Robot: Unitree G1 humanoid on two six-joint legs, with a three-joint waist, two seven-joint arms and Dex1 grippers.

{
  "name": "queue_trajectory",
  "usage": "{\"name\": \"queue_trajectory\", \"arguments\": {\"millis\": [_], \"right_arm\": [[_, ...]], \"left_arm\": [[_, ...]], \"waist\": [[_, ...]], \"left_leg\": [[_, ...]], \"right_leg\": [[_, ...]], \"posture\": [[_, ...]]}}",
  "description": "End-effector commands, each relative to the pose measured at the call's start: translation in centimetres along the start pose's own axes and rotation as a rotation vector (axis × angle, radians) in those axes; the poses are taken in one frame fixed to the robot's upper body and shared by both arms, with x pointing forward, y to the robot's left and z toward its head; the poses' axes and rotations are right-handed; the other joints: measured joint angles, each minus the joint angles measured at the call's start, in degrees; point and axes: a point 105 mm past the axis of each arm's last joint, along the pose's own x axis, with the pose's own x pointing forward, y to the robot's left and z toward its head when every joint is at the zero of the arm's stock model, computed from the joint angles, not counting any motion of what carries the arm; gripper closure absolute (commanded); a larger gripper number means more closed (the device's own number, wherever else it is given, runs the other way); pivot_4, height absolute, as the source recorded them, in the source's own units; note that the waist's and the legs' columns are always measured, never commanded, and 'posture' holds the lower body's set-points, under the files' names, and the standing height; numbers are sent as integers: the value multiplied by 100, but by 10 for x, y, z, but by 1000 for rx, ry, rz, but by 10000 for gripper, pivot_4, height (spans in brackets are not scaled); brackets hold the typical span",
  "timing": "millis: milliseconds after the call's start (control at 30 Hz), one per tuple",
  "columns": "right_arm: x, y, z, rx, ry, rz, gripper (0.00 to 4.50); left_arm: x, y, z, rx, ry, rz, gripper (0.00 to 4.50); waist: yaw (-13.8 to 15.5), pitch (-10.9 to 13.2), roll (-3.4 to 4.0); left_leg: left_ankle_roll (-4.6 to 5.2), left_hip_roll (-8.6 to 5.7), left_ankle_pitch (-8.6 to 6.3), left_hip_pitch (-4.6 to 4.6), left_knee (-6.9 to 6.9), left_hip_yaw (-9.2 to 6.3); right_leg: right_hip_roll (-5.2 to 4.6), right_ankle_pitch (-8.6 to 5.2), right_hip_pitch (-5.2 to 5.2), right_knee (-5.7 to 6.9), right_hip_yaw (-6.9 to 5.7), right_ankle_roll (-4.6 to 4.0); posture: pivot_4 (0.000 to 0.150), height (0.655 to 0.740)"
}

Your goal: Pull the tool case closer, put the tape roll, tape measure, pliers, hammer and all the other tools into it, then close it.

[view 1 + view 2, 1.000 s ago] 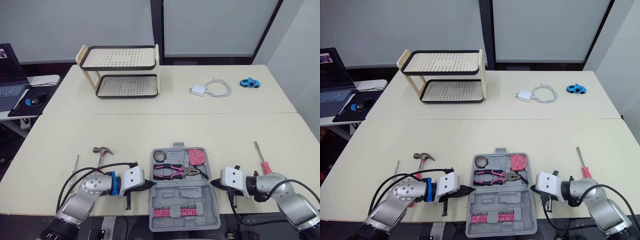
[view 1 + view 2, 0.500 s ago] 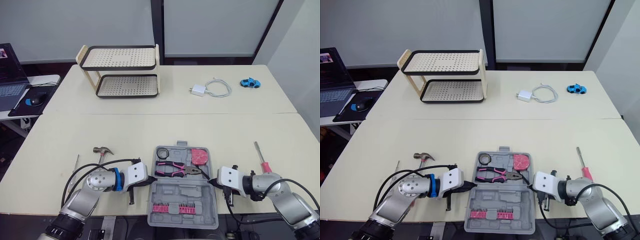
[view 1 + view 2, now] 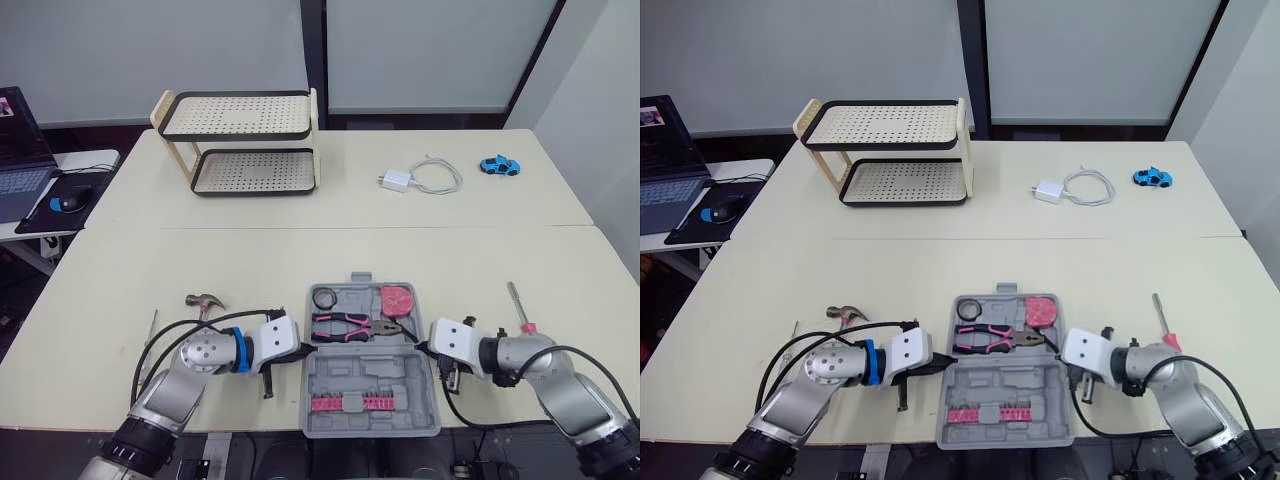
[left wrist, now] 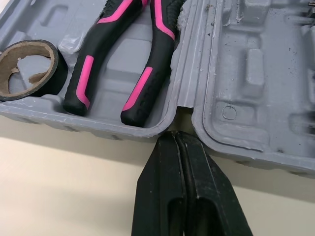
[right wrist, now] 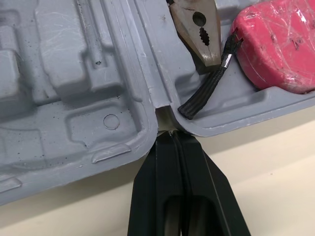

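Observation:
The grey tool case lies open at the table's front edge. Its far half holds a black tape roll, pink-handled pliers and a pink tape measure; the near half holds a pink bit strip. My left gripper is shut, its tips at the hinge notch on the case's left side. On the right side, my right gripper is shut at the matching notch. A hammer lies left of the case. To its right lies a red-handled screwdriver.
A thin metal tool lies left of the hammer. A two-tier rack stands at the back left, a white charger with cable and a blue toy car at the back right. A laptop sits on a side table.
The case has slid away from the front edge, farther onto the table. Both grippers moved with it and closed in on its hinge from either side.

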Motion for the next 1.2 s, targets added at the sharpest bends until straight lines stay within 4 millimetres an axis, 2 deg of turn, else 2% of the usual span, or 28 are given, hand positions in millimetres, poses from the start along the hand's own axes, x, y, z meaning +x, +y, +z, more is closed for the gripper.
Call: {"name": "queue_trajectory", "arguments": {"millis": [33,700,1200], "right_arm": [[6,0,25,-41,-90,3,45000],[15,-14,29,-53,-81,-33,45000],[16,-16,29,-52,-77,-44,45000]], "left_arm": [[6,6,15,48,-52,16,44785],[15,21,17,59,-62,49,44785],[20,23,15,68,-59,39,44785]], "waist": [[0,0,0],[-3,-1,1],[-4,-1,1]], "left_leg": [[0,0,0,0,0,0],[-1,-3,1,1,2,-1],[-2,-4,1,1,3,-1]], "right_leg": [[0,0,0,0,0,0],[0,0,-1,5,0,0],[-1,0,0,5,-1,0]], "posture": [[1500,7400],[1500,7400],[1500,7400]]}}
